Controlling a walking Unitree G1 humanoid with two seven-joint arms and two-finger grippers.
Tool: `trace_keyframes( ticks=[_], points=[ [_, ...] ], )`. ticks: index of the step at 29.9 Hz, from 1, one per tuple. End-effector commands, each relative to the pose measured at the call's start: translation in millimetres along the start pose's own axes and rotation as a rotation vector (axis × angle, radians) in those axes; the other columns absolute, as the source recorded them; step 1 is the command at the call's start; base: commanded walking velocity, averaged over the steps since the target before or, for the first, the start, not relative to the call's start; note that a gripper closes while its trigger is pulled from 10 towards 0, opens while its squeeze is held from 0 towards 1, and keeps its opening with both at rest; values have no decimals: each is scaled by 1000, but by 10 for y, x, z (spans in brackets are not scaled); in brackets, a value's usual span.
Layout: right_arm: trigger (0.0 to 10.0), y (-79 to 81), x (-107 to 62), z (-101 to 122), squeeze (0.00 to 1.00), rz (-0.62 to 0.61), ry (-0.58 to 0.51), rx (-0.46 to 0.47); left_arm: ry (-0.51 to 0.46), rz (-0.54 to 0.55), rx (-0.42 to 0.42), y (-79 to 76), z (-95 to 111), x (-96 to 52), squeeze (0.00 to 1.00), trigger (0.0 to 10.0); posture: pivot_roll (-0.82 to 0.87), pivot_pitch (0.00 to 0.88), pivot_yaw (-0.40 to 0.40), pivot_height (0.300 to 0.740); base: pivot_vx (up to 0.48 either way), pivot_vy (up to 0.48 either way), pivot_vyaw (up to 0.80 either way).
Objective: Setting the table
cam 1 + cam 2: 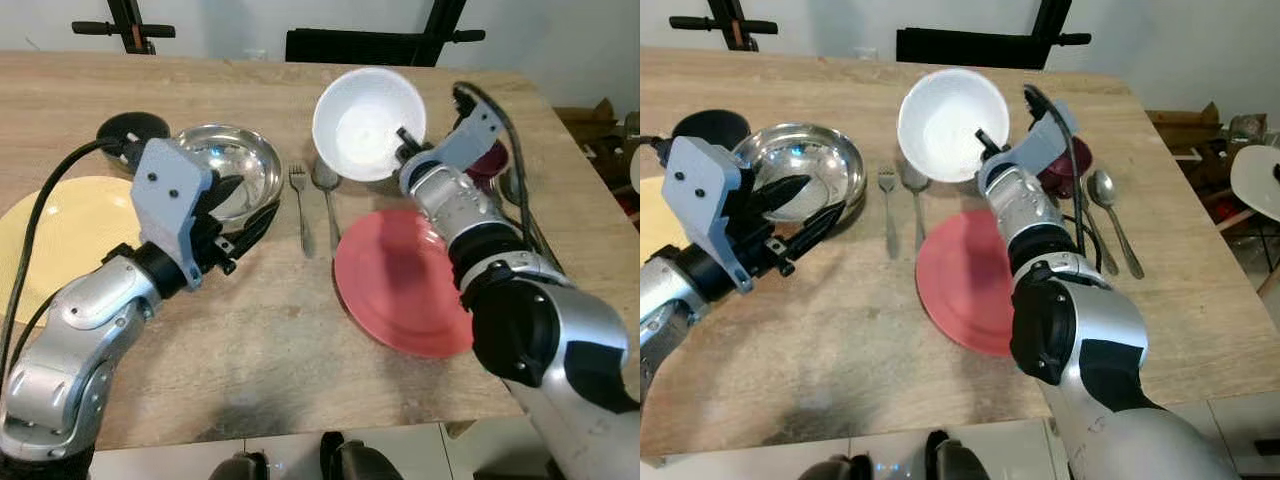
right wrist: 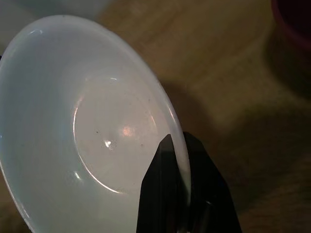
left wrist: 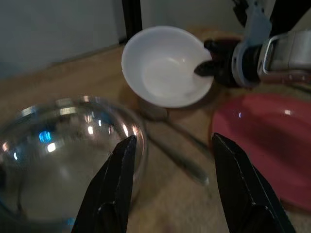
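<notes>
Right gripper [image 1: 408,143] fingers clamped on white bowl [image 1: 368,122] rim, tilted above worktop [image 1: 270,330]; left gripper [image 1: 245,215] fingers apart by steel bowl [image 1: 232,165]

The pale wood-grain bench [image 1: 260,330] carries a glossy white round bowl [image 1: 365,120] at the far middle and a flat red round plate [image 1: 395,285] nearer, to its right. A mirror-bright steel bowl [image 1: 240,160] sits left, beside a pale yellow plate [image 1: 70,225]. A silver fork [image 1: 300,205] and a silver spoon [image 1: 328,200] lie between. A dark maroon dish [image 1: 1072,160] sits far right.
</notes>
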State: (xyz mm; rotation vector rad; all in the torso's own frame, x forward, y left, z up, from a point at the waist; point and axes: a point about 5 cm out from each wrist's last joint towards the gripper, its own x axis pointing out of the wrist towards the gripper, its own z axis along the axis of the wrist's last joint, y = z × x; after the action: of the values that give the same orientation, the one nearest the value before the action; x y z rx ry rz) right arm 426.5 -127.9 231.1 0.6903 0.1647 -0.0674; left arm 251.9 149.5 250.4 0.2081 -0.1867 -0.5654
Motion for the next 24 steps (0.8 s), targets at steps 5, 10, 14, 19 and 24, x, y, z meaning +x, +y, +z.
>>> trace_keyframes(
  ticks=[5, 10, 14, 19, 24],
  points=[
    [10000, -60, 1, 137, 286, -59, -39, 11, 28, -11, -22, -98, -14, -80, 0, 10000, 84, 232, -31, 740, 0, 0, 0],
    [10000, -82, 0, 162, 1000, -72, -45, 16, 36, -10, -27, -104, -22, -81, 0, 10000, 77, 234, -30, 740, 0, 0, 0],
    [10000, -98, -1, 208, 1000, -78, -64, 30, 39, -13, -32, -106, -27, -64, 0, 10000, 66, 227, -23, 740, 0, 0, 0],
    [10000, -95, -4, 258, 1000, -79, -77, 36, 39, -19, -36, -115, -26, -40, 0, 10000, 56, 216, -19, 740, 0, 0, 0],
    [10000, -48, -18, 436, 506, -69, -138, 47, 29, -26, -42, -123, -27, 12, 0, 10000, 37, 193, -12, 740, 0, 0, 0]
  ],
)
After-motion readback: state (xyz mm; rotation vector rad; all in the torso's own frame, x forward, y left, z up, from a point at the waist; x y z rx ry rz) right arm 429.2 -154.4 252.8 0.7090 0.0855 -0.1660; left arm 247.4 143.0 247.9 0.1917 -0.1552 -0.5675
